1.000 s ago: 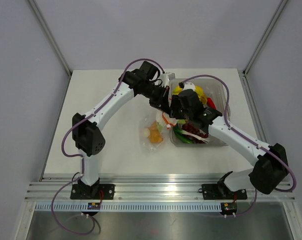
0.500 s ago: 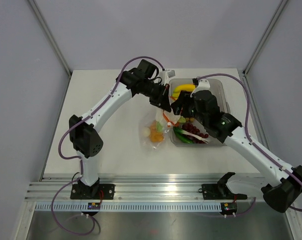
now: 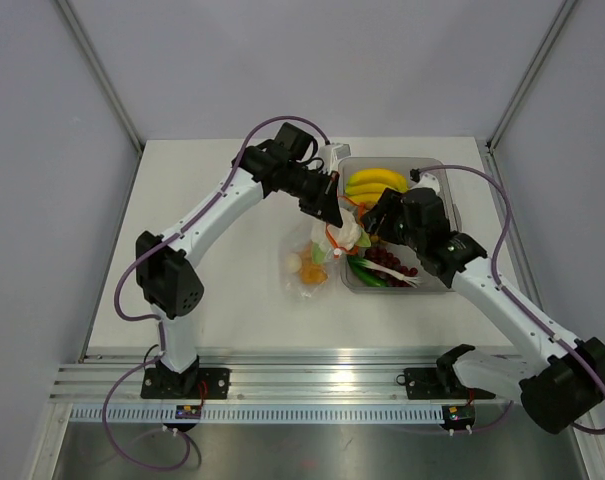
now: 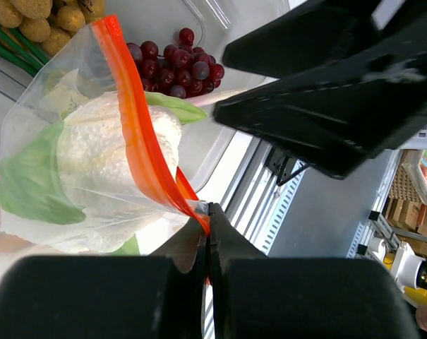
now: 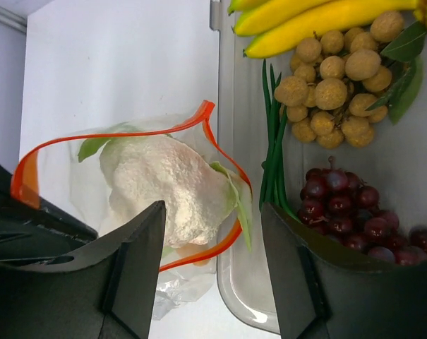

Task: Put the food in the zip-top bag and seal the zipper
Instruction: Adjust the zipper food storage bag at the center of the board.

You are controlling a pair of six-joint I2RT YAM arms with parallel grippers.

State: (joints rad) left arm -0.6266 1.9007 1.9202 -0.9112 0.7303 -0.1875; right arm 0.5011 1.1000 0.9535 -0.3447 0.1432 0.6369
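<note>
Moved a little to the right since a second ago, the right gripper (image 3: 368, 226) now hangs over the mouth of the zip-top bag (image 3: 304, 268), and the bananas (image 3: 374, 182) it covered then lie in plain sight; a white cauliflower (image 5: 164, 185) now sits in that mouth. Nearest the arm bases, the bag lies on the table (image 3: 202, 300) just left of the tub, its bottom holding orange pieces (image 3: 315, 274) and a pale round piece (image 3: 293, 262). Its upper end is lifted: the left gripper (image 4: 207, 210) is clamped tight on one end of the zipper (image 4: 132, 120), and the red strip curves open in a loop around the cauliflower and its green leaves. The right gripper's jaws stand apart above that loop, gripping nothing. Inside the tub, green vegetables (image 3: 367, 276) lie at the near end with the dark red grapes (image 5: 344, 206) beside them; farther on comes the brown ball cluster (image 5: 333, 78); the bananas lie at the far end — all of these outside the bag.
</note>
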